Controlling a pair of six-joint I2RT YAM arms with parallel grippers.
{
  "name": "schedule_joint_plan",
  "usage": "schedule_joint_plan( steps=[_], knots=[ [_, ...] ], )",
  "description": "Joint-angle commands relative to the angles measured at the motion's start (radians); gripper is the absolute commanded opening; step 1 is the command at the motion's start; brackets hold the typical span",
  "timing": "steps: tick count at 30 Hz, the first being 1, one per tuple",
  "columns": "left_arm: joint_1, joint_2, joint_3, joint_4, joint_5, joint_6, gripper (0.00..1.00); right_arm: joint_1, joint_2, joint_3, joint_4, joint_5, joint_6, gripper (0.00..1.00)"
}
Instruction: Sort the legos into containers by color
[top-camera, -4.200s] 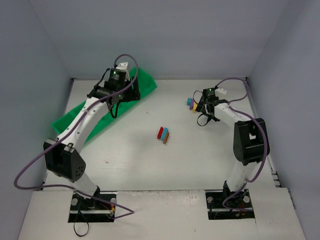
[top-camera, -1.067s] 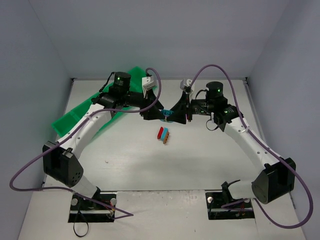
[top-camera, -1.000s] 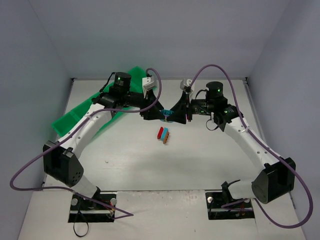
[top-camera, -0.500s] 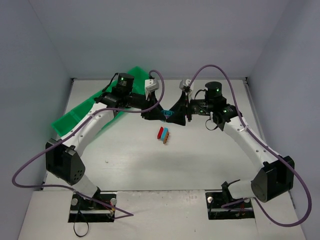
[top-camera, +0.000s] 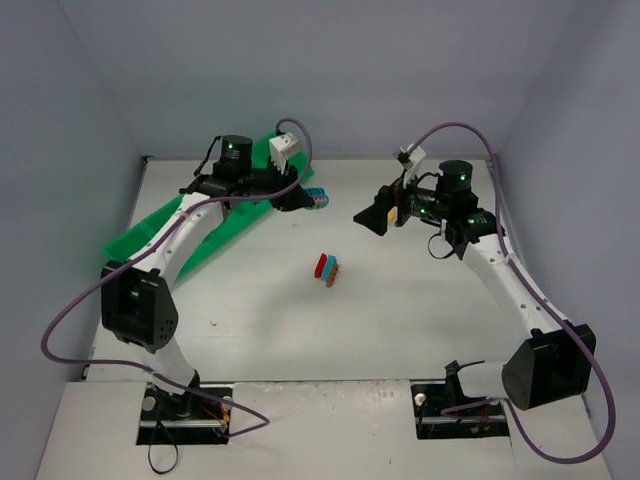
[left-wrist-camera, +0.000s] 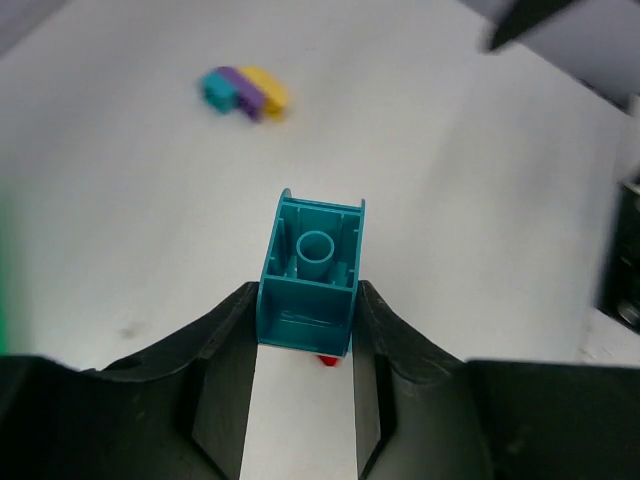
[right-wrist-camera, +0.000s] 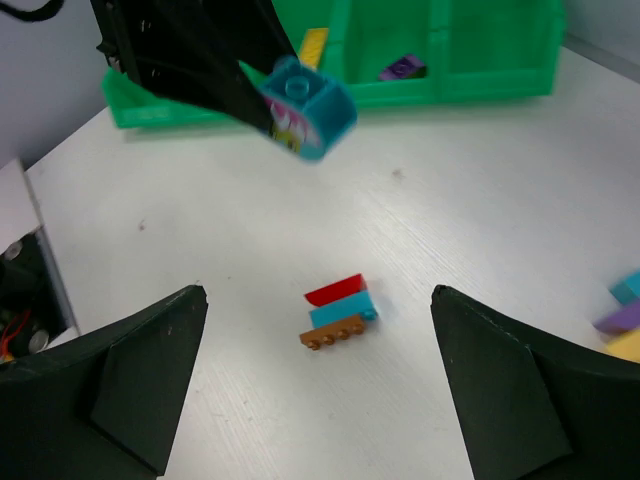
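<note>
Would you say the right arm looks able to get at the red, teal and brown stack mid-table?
Probably yes: the right arm has open, empty jaws, and the stack lies uncovered on the table, with nothing between.

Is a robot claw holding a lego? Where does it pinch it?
Yes. The left claw pinches a small teal plastic lego brick by two opposite side walls. The right claw is open and holds nothing.

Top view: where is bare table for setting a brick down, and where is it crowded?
Free: the near table between the red-teal-brown stack and the arm bases. Crowded: the far strip, with green tray, left gripper holding a teal brick, and open right gripper.
</note>
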Motion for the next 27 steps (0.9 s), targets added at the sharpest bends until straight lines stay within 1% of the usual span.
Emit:
schedule_joint_plan(
  steps=[1, 3, 4, 6, 7, 8, 10, 11, 12, 13, 16, 18, 22, 23, 26, 27],
  knots=[
    [0.034, 0.045, 0.1, 0.173, -0.351, -0.123, 0.0, -0.027, -0.086, -0.024, 0.054, 0.189, 0.075, 0.91],
    [0.034, 0.103, 0.137, 0.216, -0.496, -0.174, 0.0, -0.03, -0.098, -0.053, 0.051, 0.217, 0.088, 0.91],
    [0.035, 0.124, 0.178, 0.232, -0.597, -0.188, 0.0, -0.03, -0.109, -0.064, 0.051, 0.225, 0.099, 0.91],
    [0.034, 0.193, 0.229, 0.265, -0.694, -0.229, 0.0, -0.03, -0.117, -0.088, 0.049, 0.24, 0.117, 0.9],
    [0.035, 0.216, 0.287, 0.272, -0.767, -0.234, 0.0, -0.032, -0.121, -0.096, 0.048, 0.245, 0.131, 0.9],
    [0.034, 0.265, 0.318, 0.273, -0.814, -0.237, 0.0, -0.032, -0.124, -0.104, 0.046, 0.243, 0.137, 0.9],
    [0.034, 0.314, 0.375, 0.272, -0.877, -0.242, 0.0, -0.032, -0.135, -0.125, 0.046, 0.245, 0.151, 0.9],
    [0.034, 0.362, 0.43, 0.31, -0.933, -0.238, 0.0, -0.032, -0.14, -0.131, 0.046, 0.246, 0.161, 0.9],
    [0.034, 0.409, 0.456, 0.315, -0.96, -0.245, 0.0, -0.032, -0.149, -0.144, 0.045, 0.245, 0.165, 0.9],
    [0.035, 0.434, 0.503, 0.315, -1.019, -0.246, 0.01, -0.032, -0.153, -0.151, 0.045, 0.249, 0.169, 0.9],
    [0.034, 0.515, 0.574, 0.319, -1.107, -0.246, 0.02, -0.032, -0.173, -0.174, 0.041, 0.258, 0.172, 0.9],
    [0.034, 0.552, 0.603, 0.324, -1.136, -0.243, 0.03, -0.033, -0.18, -0.187, 0.035, 0.26, 0.172, 0.9],
    [0.034, 0.649, 0.672, 0.332, -1.159, -0.216, 0.1, -0.032, -0.187, -0.203, 0.026, 0.265, 0.172, 0.9],
    [0.035, 0.661, 0.692, 0.335, -1.159, -0.214, 0.15, -0.032, -0.19, -0.207, 0.02, 0.269, 0.174, 0.9],
    [0.039, 0.695, 0.711, 0.345, -1.146, -0.209, 0.25, -0.033, -0.192, -0.216, 0.011, 0.272, 0.172, 0.9],
    [0.039, 0.701, 0.711, 0.351, -1.139, -0.212, 0.34, -0.032, -0.192, -0.219, 0.008, 0.272, 0.171, 0.9]
  ],
)
